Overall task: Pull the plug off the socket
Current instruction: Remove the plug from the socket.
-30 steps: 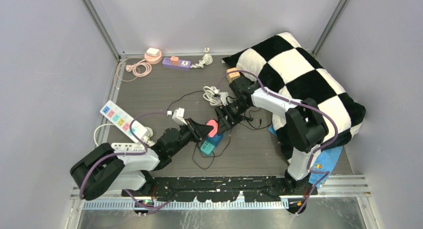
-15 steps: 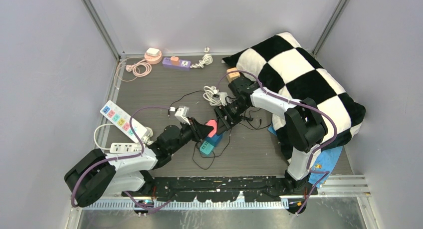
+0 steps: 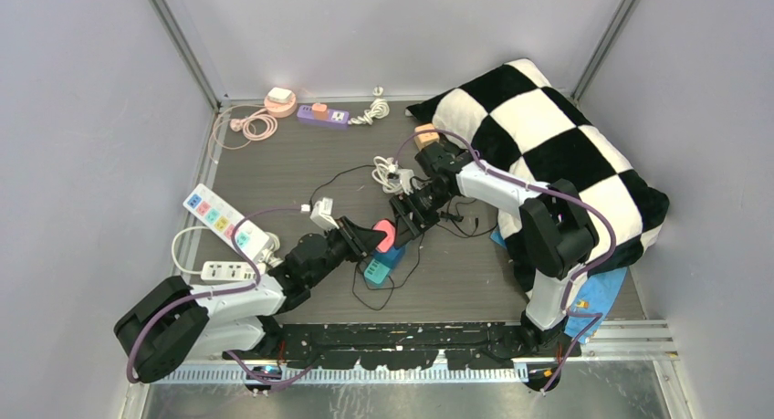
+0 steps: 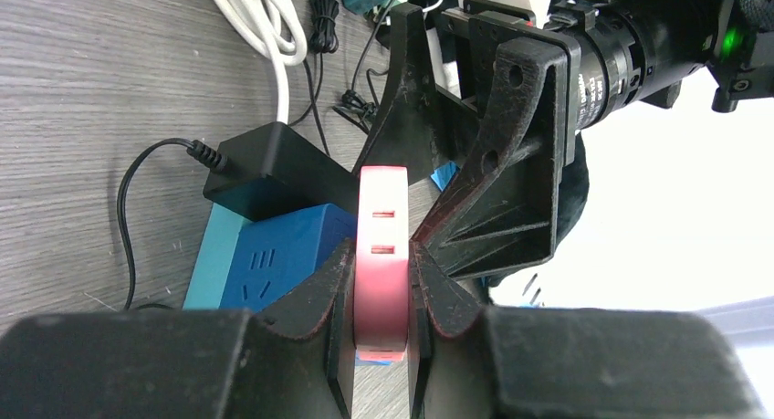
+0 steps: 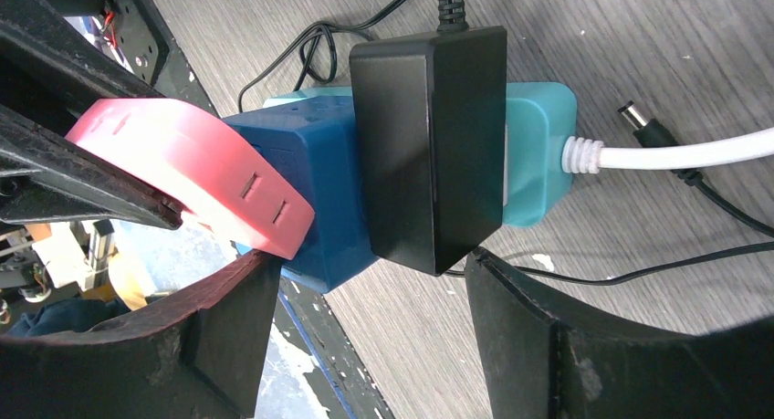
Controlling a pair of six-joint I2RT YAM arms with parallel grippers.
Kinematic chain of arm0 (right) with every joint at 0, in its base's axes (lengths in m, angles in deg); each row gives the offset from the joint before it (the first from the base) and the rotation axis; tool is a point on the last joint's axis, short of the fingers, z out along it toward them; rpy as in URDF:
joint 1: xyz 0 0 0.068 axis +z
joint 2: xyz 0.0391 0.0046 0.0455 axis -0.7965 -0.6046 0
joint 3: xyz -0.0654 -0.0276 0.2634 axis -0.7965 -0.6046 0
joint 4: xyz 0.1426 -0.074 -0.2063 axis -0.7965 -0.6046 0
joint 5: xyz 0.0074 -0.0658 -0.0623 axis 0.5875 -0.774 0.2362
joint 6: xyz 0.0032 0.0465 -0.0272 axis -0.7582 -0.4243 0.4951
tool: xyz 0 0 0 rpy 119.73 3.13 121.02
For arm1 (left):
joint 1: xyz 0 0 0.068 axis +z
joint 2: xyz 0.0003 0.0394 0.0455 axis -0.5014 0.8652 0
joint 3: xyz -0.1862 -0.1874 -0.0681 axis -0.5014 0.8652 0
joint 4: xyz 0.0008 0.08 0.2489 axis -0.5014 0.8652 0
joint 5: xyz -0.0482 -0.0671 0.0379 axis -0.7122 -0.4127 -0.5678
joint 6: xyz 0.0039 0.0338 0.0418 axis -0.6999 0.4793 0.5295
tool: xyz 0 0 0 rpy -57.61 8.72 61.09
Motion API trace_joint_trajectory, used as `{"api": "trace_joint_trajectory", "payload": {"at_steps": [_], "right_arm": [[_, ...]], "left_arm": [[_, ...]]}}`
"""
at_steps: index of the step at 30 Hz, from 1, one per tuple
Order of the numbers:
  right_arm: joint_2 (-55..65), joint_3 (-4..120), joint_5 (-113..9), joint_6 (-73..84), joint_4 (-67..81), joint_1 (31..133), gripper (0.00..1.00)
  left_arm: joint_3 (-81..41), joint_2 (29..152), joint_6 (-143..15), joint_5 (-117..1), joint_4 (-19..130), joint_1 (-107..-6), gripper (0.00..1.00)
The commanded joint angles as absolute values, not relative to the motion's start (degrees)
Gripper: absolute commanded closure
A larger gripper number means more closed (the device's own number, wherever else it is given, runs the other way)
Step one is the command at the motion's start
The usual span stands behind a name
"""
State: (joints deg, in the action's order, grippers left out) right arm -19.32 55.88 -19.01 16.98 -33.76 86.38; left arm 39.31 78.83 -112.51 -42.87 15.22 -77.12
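A blue and teal socket block (image 5: 315, 186) lies on the wooden table, also seen in the top view (image 3: 378, 269) and the left wrist view (image 4: 265, 255). A black power adapter (image 5: 429, 145) is plugged into its side. A pink plug (image 4: 381, 246) sits against the block's end; in the top view it (image 3: 386, 234) is tilted up. My left gripper (image 4: 381, 296) is shut on the pink plug. My right gripper (image 5: 374, 319) is part shut, its fingers (image 5: 548, 337) holding the black adapter and the block.
A white cable (image 5: 675, 150) runs out of the teal end. Thin black wires (image 4: 137, 209) loop on the table. A white power strip (image 3: 222, 220), a purple strip (image 3: 322, 116) and a checkered pillow (image 3: 548, 136) lie around.
My left arm's elbow has shifted a little to the left. The pink plug stays in the left jaws at nearly the same spot. The right gripper has barely moved.
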Motion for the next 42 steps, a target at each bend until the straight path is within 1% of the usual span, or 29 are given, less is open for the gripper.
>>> {"api": "trace_joint_trajectory", "payload": {"at_steps": [1, 9, 13, 15, 17, 20, 23, 25, 30, 35, 39, 42], "right_arm": [[-24.28, 53.08, -36.78, 22.46, -32.26, 87.62, 0.25], [-24.28, 53.26, -36.70, 22.64, -32.60, 87.75, 0.23], [-24.25, 53.27, -36.77, 22.64, -32.51, 87.80, 0.23], [-24.27, 53.26, -36.78, 22.69, -32.54, 87.81, 0.23], [-24.23, 53.26, -36.87, 22.70, -32.54, 87.94, 0.23], [-24.38, 53.27, -36.87, 22.73, -32.54, 87.95, 0.23], [-24.64, 53.35, -36.87, 22.81, -32.70, 88.10, 0.22], [-24.48, 53.52, -36.87, 22.88, -32.86, 88.11, 0.21], [-23.06, 53.70, -34.74, 23.40, -33.13, 88.12, 0.19], [-20.99, 53.89, -31.68, 24.16, -33.66, 87.96, 0.16], [-18.88, 54.31, -29.45, 24.66, -34.36, 87.59, 0.10], [-17.00, 54.50, -28.01, 25.06, -34.74, 87.01, 0.07]], "left_arm": [[38.25, 75.21, -118.26, -39.24, 3.27, -76.59, 1.00], [39.69, 77.27, -123.11, -39.39, -1.80, -76.59, 1.00], [37.40, 76.28, -114.01, -41.06, 2.98, -76.67, 1.00], [35.79, 73.61, -108.74, -41.32, 8.78, -76.67, 1.00], [35.61, 71.53, -106.36, -40.82, 11.12, -76.67, 1.00], [36.76, 69.70, -108.45, -39.86, 10.63, -76.67, 1.00], [37.57, 69.76, -113.91, -38.68, 10.42, -76.67, 1.00], [37.29, 70.35, -114.46, -39.38, 10.19, -76.68, 1.00], [37.02, 69.82, -110.85, -39.24, 12.71, -76.67, 1.00], [36.58, 66.60, -107.34, -39.95, 16.28, -76.67, 1.00], [35.83, 64.79, -103.89, -41.69, 19.40, -76.67, 1.00], [35.59, 64.36, -101.47, -43.41, 20.24, -76.67, 1.00]]}}
